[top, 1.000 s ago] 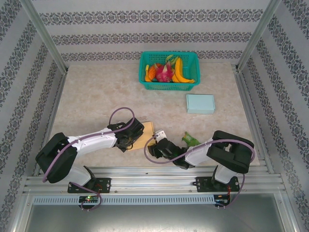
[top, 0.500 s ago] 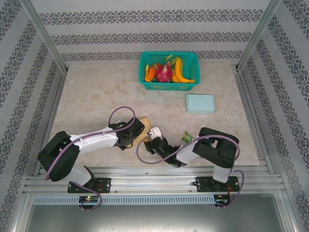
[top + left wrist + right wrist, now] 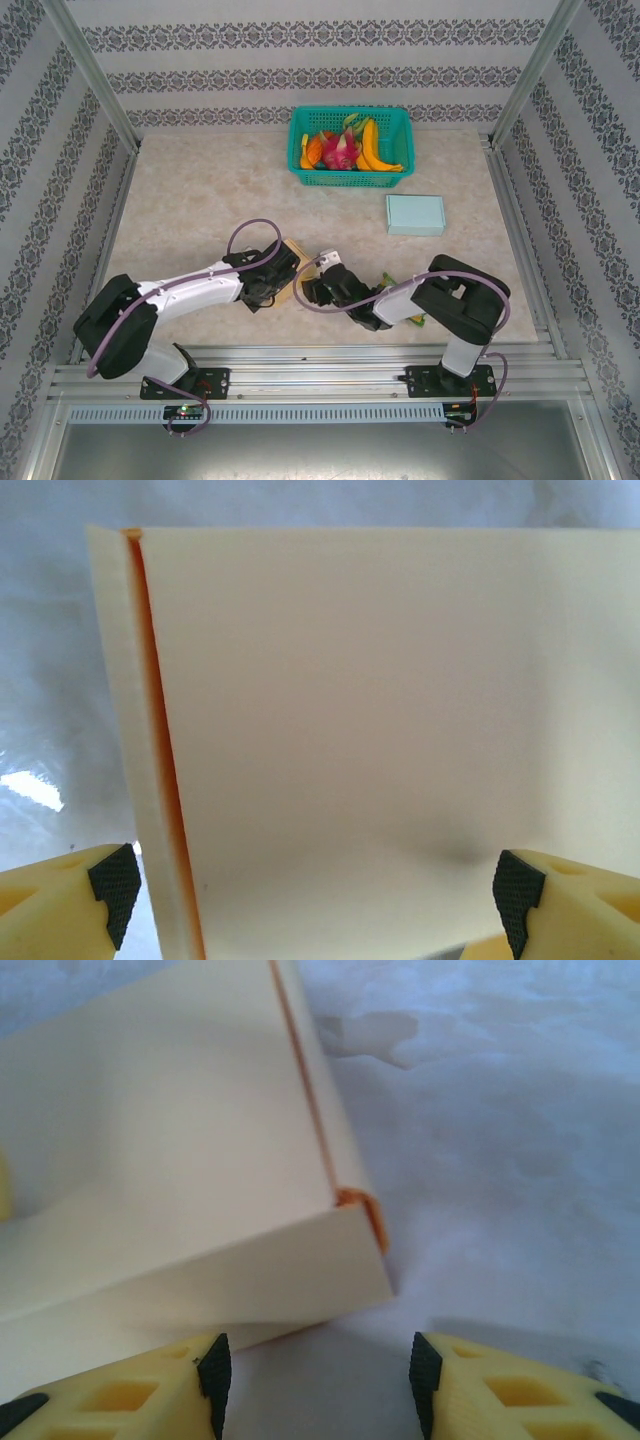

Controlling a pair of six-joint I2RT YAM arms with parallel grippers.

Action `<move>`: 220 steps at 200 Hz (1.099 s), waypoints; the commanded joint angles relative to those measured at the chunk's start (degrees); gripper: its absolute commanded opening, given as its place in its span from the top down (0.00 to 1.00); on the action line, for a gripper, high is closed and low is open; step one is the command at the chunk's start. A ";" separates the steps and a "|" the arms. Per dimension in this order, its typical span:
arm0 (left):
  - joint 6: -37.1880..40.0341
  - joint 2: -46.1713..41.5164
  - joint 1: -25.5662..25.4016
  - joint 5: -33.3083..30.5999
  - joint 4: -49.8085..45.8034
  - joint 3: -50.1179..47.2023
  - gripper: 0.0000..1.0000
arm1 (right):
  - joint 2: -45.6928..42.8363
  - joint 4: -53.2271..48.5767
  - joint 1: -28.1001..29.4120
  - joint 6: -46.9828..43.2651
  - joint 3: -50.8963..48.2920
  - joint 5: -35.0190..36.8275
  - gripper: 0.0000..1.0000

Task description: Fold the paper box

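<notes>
Paper box (image 3: pixel 293 266) | lies partly folded, it seems, at the near middle of the counter (image 3: pixel 190 200), between both arms | left jaws: spread wide before its flat panel, grasping nothing | right jaws: parted, empty, low at its corner | reason, I judge: each side placed to press one wall.

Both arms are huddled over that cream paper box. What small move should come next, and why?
Probably the left fingers should ease forward and close on the creased edge of the paper box. They stand wide open before its cream panel, gripping nothing; the right fingers are apart too, just short of a corner, so nothing steadies it yet.
</notes>
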 commanded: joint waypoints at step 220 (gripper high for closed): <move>43.25 12.83 20.25 29.19 49.59 -3.23 0.08 | 3.66 -8.17 -14.57 21.07 6.12 -26.28 1.00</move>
